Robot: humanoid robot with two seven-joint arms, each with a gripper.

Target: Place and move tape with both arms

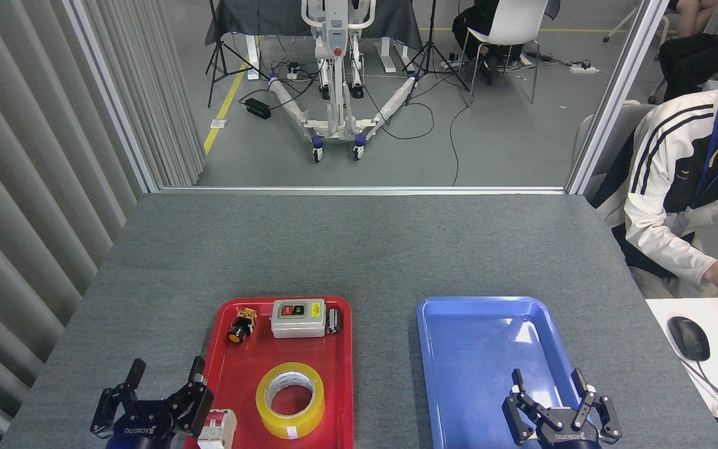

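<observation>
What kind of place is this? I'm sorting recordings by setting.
Probably a robotics lab or test cell: a grey table holds a red tray and a blue tray, a wheeled hoist stand with tripods and floor cables stands behind, and a person sits alongside at a desk.
</observation>
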